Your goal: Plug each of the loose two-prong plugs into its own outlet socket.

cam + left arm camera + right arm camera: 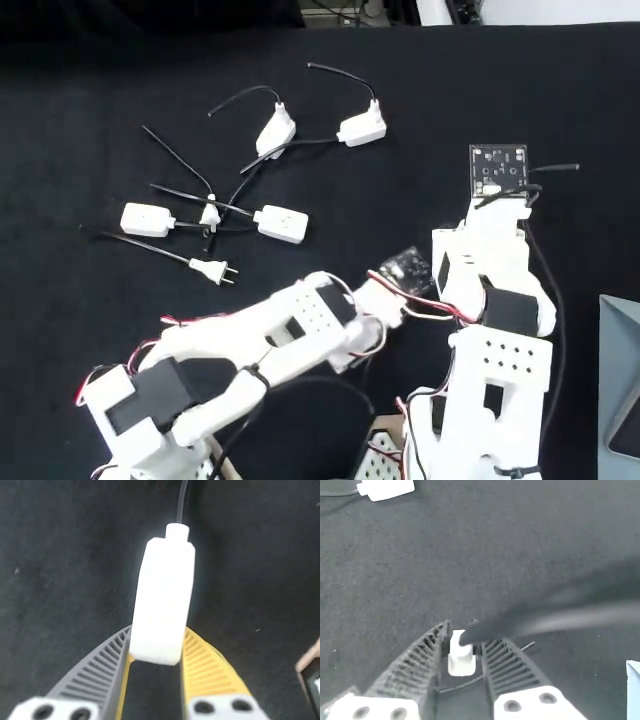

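Note:
My left gripper is shut on a white outlet socket block, which stands up between the grey and yellow fingers with its thin cord leading away. My right gripper is shut on a small white two-prong plug, and its black cord trails off sideways. In the high view the left arm's wrist is at the table's middle and the right arm's wrist is farther back on the right. A loose plug lies on the left, prongs pointing right.
Several more white sockets lie on the black cloth: one at the left, one mid-left, and two at the back, with thin black cords tangled among them. A grey box sits at the right edge.

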`<state>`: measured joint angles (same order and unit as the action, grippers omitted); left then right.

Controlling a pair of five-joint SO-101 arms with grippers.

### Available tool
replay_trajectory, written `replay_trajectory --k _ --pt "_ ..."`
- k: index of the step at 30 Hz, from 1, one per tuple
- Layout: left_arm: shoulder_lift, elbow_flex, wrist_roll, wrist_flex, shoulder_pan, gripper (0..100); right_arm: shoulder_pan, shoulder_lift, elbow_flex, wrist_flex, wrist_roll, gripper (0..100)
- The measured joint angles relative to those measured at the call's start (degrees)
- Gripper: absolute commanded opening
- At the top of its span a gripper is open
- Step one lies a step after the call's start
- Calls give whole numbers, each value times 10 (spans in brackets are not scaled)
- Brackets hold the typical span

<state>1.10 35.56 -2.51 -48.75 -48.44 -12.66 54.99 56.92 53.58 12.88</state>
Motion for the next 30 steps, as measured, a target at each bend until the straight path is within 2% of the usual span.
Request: replay_trajectory --k 5,12,20,23,26,30 --pt "0 -1 -4 -49 48 29 0 0 0 0 0 12" --pt "-10 0 -62 -98 126 29 -1 0 0 0 0 12" --pt "-166 89 -159 -111 217 36 -1 0 0 0 0 12" --pt "-236 122 -203 -111 249 128 -1 0 0 0 0 12" --pt "-276 152 -210 -111 269 239 -1 0 0 0 0 12" --pt "-308 172 -187 -111 286 233 -1 0 0 0 0 12"
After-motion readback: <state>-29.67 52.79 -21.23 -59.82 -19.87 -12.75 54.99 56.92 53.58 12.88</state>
